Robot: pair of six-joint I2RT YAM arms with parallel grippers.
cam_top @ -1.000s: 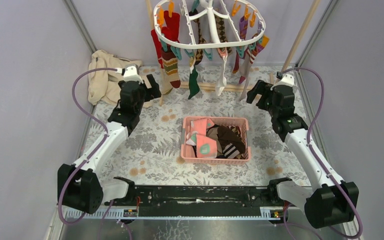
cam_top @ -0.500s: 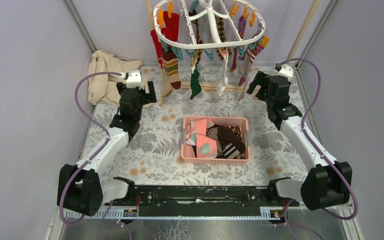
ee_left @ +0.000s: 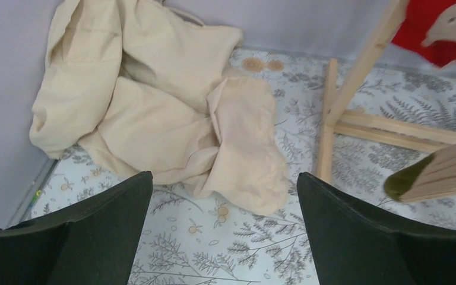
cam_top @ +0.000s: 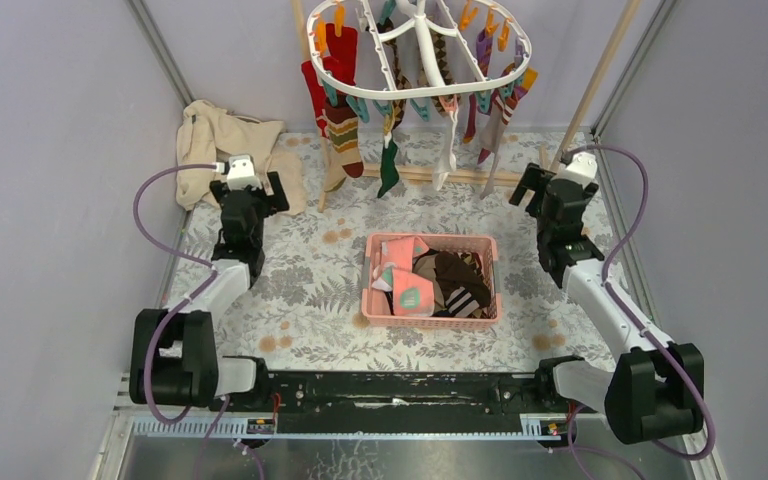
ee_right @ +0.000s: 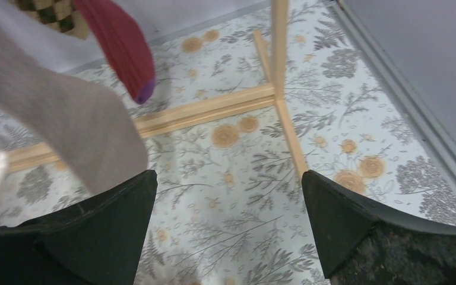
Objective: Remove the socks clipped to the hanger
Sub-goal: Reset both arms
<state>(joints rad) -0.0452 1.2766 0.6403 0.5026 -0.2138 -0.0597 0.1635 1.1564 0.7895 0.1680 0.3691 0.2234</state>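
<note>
Many socks (cam_top: 343,135) hang clipped under the hanger (cam_top: 407,92); others lie in the basket (cam_top: 370,300) in front of it. The left pincer (cam_top: 248,184) and right pincer (cam_top: 552,186) sit low on either side of the hanger, both spread wide and empty. This looks like a pause between picks. Next, one arm must rise to a sock, grip it and tug it free.

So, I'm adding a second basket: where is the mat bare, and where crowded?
Bare: mat between left arm and pink basket, between basket and right arm, and the strip before the wooden frame's base bar. Crowded: cream cloth back left, socks dangling under the hanger.
</note>
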